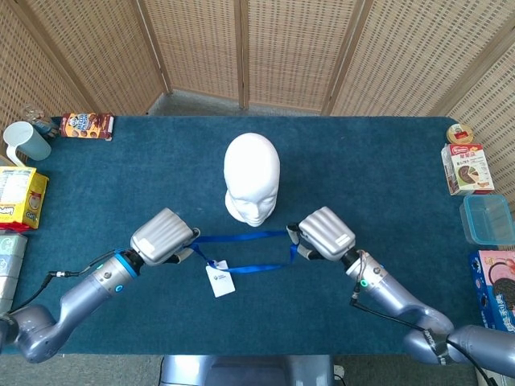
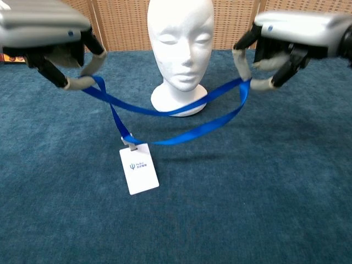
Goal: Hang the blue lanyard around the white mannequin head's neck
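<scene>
The white mannequin head [image 1: 252,178] [image 2: 180,52] stands upright at the table's middle, facing me. The blue lanyard [image 1: 244,236] [image 2: 165,111] hangs in the air as a wide loop in front of its base. My left hand [image 1: 163,236] [image 2: 49,37] pinches the loop's left end. My right hand [image 1: 324,233] [image 2: 294,34] pinches its right end. Both hands are raised above the cloth, level with the head's face in the chest view. A white badge card [image 1: 219,281] [image 2: 138,168] dangles from the loop's low left part, off the table.
The table [image 1: 378,177] has a blue cloth. A cup [image 1: 26,141], a snack pack [image 1: 87,125] and a yellow bag [image 1: 19,195] lie along its left edge. Boxes [image 1: 467,167] and a clear tub [image 1: 488,219] sit at the right edge. Wicker screens [image 1: 241,48] stand behind.
</scene>
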Robot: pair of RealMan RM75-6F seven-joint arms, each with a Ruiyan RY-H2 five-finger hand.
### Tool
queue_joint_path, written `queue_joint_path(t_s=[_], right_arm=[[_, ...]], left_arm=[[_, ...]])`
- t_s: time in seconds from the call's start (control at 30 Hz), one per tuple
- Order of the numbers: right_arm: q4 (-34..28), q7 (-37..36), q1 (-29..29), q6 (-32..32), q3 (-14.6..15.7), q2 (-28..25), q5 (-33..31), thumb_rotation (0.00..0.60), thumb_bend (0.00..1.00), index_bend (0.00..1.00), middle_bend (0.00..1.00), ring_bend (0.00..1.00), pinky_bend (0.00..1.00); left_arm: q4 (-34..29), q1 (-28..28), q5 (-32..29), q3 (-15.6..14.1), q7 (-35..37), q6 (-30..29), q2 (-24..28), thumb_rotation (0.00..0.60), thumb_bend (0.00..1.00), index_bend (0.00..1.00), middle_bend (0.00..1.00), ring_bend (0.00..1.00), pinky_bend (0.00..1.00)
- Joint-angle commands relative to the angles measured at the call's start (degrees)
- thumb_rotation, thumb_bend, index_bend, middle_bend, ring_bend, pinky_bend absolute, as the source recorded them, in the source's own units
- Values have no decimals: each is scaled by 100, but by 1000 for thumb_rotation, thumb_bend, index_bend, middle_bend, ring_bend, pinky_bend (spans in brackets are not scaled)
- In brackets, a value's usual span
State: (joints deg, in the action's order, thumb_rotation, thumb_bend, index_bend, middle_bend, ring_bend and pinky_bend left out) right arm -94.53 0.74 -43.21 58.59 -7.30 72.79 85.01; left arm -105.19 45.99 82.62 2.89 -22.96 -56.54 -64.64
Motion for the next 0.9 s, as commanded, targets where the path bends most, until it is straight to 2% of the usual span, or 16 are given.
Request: queue_joint_path(t_s=[0.03,0.47,0.9], right_arm=[[-277,-148,-12,23,-192,-313,-90,600,461,736,1000,1000,1000],[-618,-614,-202,-160,-693,-919,-360,600,461,740,1000,1000,1000],[-359,-979,-395,-356,-1018,-1168,-612,600,461,746,1000,1000,1000]], left_arm=[[-266,-41,83,174,107,-181,287,494,465,656,1000,1000,1000],[-713,-90,2,724,178,-582,776,491,470,656,1000,1000,1000],[-1038,35,-328,1147,7,-581,1000,491,470,656,1000,1000,1000]])
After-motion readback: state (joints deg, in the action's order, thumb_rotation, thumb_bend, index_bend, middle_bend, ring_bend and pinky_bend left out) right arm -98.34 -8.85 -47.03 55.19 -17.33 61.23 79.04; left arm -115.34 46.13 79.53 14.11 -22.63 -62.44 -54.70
